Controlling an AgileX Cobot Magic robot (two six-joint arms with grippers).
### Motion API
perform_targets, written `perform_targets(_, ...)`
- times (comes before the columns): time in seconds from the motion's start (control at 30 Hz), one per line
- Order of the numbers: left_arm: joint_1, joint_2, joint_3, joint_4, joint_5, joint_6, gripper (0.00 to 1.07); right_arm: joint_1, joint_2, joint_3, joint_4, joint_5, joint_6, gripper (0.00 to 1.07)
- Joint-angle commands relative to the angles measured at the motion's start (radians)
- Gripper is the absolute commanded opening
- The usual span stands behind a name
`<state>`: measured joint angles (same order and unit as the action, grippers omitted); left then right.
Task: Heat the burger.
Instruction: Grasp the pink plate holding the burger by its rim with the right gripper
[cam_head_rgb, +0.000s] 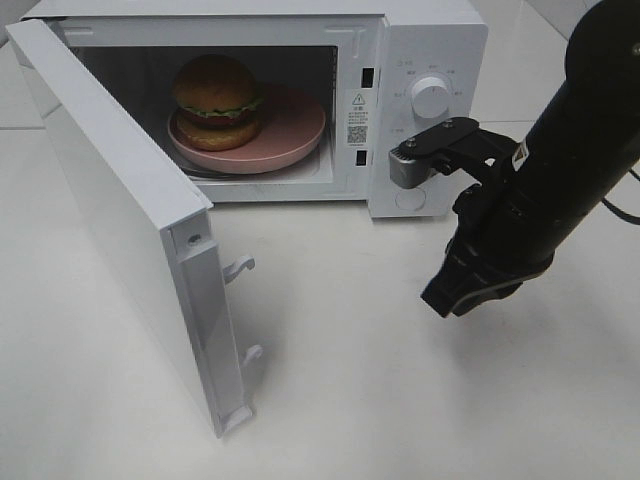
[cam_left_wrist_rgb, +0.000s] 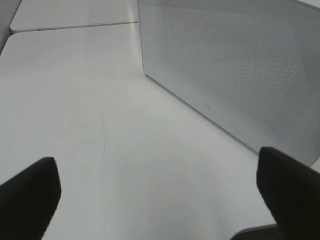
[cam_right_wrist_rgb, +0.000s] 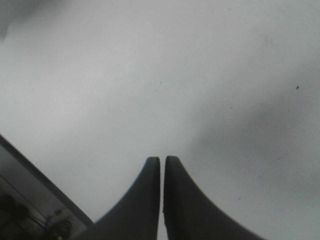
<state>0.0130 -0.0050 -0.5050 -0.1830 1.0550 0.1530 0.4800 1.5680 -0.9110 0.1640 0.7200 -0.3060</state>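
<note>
The burger (cam_head_rgb: 218, 100), with a golden-brown bun and a green lettuce frill, sits on a round pink plate (cam_head_rgb: 290, 130) inside the white microwave (cam_head_rgb: 430, 40). The microwave door (cam_head_rgb: 120, 200) stands wide open, swung toward the front left. My right gripper (cam_head_rgb: 445, 298) hovers over the table in front of the microwave's control panel, shut with nothing between its fingers (cam_right_wrist_rgb: 150, 195). In the left wrist view my left gripper (cam_left_wrist_rgb: 160, 192) is open and empty, its fingertips (cam_left_wrist_rgb: 30, 190) wide apart, facing the perforated outer face of the door (cam_left_wrist_rgb: 240, 65). The left arm is hidden in the exterior high view.
A round dial (cam_head_rgb: 431, 98) sits on the control panel above a round button (cam_head_rgb: 411, 198). Door latch hooks (cam_head_rgb: 240, 268) stick out from the door's inner edge. White tabletop (cam_head_rgb: 400, 400) stretches in front of the microwave.
</note>
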Motion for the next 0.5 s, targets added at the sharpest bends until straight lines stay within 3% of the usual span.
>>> perform_targets(0.03,0.003,-0.019,0.003,-0.001,-0.013,-0.004,1.0,-0.003,-0.008,-0.04,-0.004,0.096,-0.341,0.06)
perform_targets(0.2,0.003,-0.019,0.003,-0.001,-0.013,-0.004,1.0,-0.003,-0.008,-0.059,-0.005,0.11,-0.647,0.07)
perform_targets(0.23,0.003,-0.019,0.003,-0.001,-0.013,-0.004,1.0,-0.003,-0.008,-0.064,-0.005,0.105,-0.806,0.07)
perform_targets(0.5,0.003,-0.019,0.003,-0.001,-0.013,-0.004,1.0,-0.003,-0.008,-0.069,-0.011,0.083,-1.178,0.11)
